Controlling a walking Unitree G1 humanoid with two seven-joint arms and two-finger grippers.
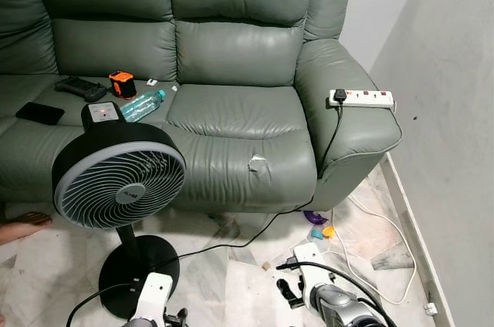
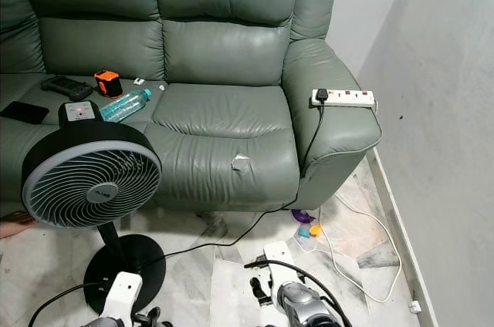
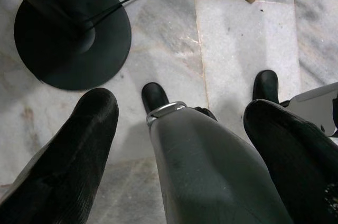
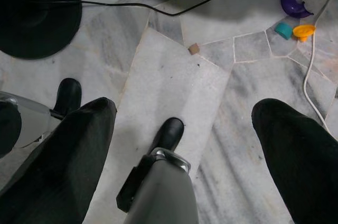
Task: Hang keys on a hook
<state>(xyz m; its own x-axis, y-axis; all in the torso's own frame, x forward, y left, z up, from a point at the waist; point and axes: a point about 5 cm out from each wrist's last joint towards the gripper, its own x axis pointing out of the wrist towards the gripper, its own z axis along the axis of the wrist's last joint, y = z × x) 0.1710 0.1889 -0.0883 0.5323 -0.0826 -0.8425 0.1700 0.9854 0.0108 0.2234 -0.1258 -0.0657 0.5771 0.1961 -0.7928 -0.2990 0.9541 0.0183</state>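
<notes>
The head views took in a grey-green leather sofa [image 1: 231,111] with a small tear [image 1: 256,162] in the front of its seat, and on its cushions a water bottle [image 1: 143,105], an orange-and-black gadget [image 1: 121,84], a black controller [image 1: 79,89] and a dark phone [image 1: 40,112]. A white power strip [image 1: 361,98] lay on the armrest, its black cord running down to the floor. A black standing fan [image 1: 120,176] stood in front of the sofa on the robot's left, and a person's bare foot [image 1: 23,227] rested on the floor beside it. The wrist views looked down at the marble floor [image 4: 174,76] and gave the detail the head views lacked. The left pincer [image 3: 179,105] hung low with its fingers spread wide and gripping nothing, above the robot's own leg and black feet, near the fan's round base [image 3: 71,31]. The right pincer [image 4: 184,106] was likewise spread and gripping nothing, over a pale tile. Beyond it lay a small brown block [image 4: 194,48], a purple toy [image 4: 296,3], a teal piece [image 4: 283,30], an orange piece [image 4: 303,31] and a white cable [image 4: 311,76]. Where the keys lay, and which way they pointed, could not be told.
</notes>
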